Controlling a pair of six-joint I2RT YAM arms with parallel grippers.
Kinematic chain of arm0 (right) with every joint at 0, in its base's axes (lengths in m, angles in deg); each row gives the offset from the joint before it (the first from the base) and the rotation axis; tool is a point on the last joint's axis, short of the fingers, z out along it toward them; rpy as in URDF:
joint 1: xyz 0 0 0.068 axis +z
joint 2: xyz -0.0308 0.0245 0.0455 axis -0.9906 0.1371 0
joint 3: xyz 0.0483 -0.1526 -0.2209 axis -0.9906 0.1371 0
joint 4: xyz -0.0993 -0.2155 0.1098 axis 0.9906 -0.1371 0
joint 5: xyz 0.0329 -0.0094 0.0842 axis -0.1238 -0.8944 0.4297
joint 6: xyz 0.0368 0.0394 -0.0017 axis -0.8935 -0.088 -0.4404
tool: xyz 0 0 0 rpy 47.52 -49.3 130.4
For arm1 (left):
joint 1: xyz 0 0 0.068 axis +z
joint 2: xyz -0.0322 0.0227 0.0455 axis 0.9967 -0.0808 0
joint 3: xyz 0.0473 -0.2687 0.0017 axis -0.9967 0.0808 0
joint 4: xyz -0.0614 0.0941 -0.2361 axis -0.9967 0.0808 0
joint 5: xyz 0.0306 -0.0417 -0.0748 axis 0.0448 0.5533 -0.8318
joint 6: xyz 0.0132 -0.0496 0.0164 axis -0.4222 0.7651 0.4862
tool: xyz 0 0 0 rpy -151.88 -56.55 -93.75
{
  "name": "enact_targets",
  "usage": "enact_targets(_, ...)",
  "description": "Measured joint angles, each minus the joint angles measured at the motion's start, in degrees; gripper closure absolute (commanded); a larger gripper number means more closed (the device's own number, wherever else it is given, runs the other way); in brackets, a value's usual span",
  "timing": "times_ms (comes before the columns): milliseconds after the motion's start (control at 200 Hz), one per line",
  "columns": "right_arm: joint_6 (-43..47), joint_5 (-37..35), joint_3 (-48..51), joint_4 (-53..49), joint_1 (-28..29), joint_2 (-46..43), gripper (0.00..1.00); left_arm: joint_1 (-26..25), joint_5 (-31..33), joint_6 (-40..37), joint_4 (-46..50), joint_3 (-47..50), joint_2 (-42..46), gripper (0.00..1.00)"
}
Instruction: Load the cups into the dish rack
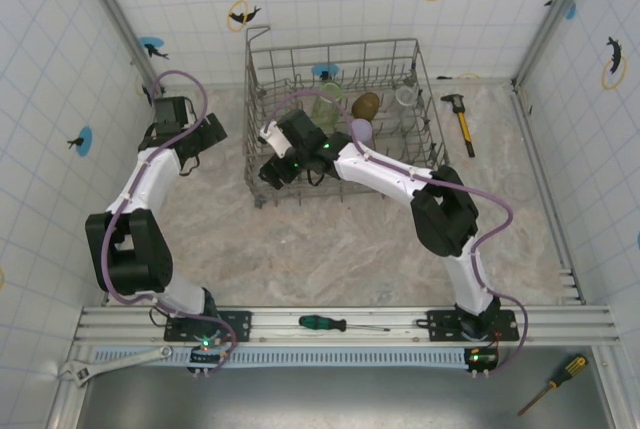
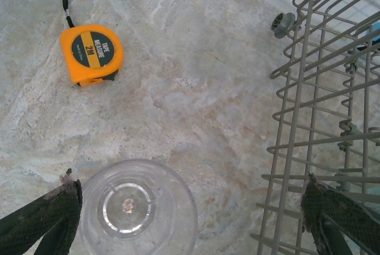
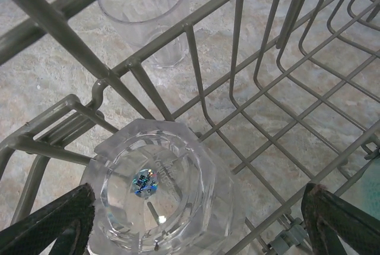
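Note:
The grey wire dish rack (image 1: 430, 139) stands at the back middle of the table. Inside it sit a pale green cup (image 1: 327, 109), an amber one (image 1: 366, 104), a lilac one (image 1: 360, 131) and a clear one (image 1: 405, 96). My right gripper (image 3: 197, 192) is open inside the rack's near left corner. A clear faceted cup (image 3: 157, 189) stands upside down on the wires, close to its left finger (image 3: 65, 219). My left gripper (image 2: 190, 183) is open just left of the rack (image 2: 320, 118), over a clear cup (image 2: 136, 207) standing upright on the table near its left finger (image 2: 50, 207).
An orange tape measure (image 2: 90, 53) lies on the table beyond the left gripper. A yellow-handled tool (image 1: 460, 117) lies right of the rack. A screwdriver (image 1: 340, 324) rests on the front rail, with a wrench (image 1: 110, 359) and another screwdriver (image 1: 548, 384) below it.

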Motion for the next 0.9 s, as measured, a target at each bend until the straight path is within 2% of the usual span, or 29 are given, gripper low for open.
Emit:
enact_targets(340,0.44,-1.33,0.46,-2.97,0.68,-4.13,0.01,0.0,0.22,0.0,0.02,0.0,0.0,0.03)
enact_targets(585,-0.26,-1.27,6.21,-2.54,-0.35,-12.81,0.0,0.0,1.05,0.02,0.04,0.0,0.0,0.03)
enact_targets(901,-1.73,-2.97,12.22,-1.18,-3.23,-16.55,0.0,0.0,2.01,0.04,0.63,0.0,-0.02,0.03)
